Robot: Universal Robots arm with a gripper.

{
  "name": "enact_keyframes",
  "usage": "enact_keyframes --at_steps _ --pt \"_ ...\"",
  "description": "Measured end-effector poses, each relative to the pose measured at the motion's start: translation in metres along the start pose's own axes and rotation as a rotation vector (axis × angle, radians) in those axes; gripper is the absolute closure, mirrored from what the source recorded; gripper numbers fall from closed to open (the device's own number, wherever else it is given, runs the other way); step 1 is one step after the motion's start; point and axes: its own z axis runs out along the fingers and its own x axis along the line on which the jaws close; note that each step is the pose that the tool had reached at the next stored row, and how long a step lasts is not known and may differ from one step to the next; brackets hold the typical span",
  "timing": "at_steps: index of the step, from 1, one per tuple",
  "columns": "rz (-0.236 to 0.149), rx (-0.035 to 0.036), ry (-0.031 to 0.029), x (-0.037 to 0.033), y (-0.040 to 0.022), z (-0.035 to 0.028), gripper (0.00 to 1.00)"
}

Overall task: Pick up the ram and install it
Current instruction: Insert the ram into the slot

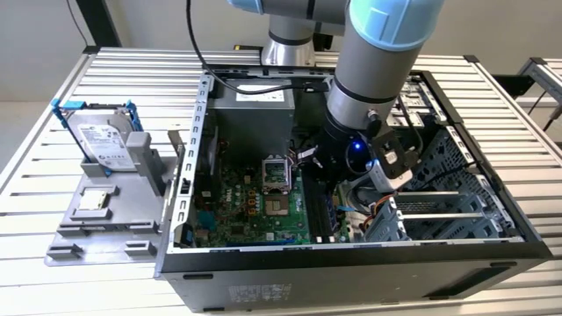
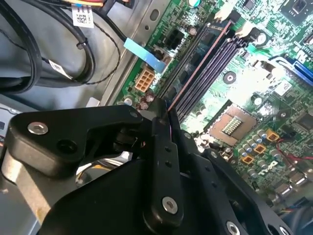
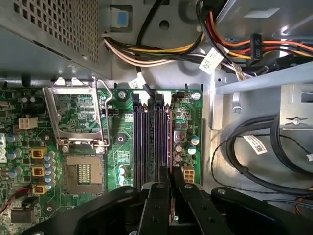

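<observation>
Claw (image 3: 169,193) w/ ram (image 3: 170,196), inside PC case (image 1: 351,253).
Fingers clamped on ram edge, just above motherboard memory slots (image 3: 151,142); CPU socket (image 3: 83,174) beside slots.

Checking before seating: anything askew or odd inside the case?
Nothing is plainly damaged. The CPU socket is empty with its retention frame flipped open. The hand grips the ram edge-on, lined up along the memory slots.

One computer case (image 1: 351,260) lies open on the counter (image 1: 131,72), with one green circuit board (image 1: 255,210) inside. One hard drive (image 1: 105,146) and one small square chip (image 1: 94,201) rest on one grey tray (image 1: 66,250). One arm (image 1: 378,59) carries one claw (image 3: 170,188), and the board has one bare chip socket (image 3: 84,174) and four long black slots (image 3: 152,142).
</observation>
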Motion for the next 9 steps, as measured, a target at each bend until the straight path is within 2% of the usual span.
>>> enact_keyframes --at_steps 9 --pt "0.025 0.0016 -0.0001 0.0001 0.0017 0.0011 1.0"
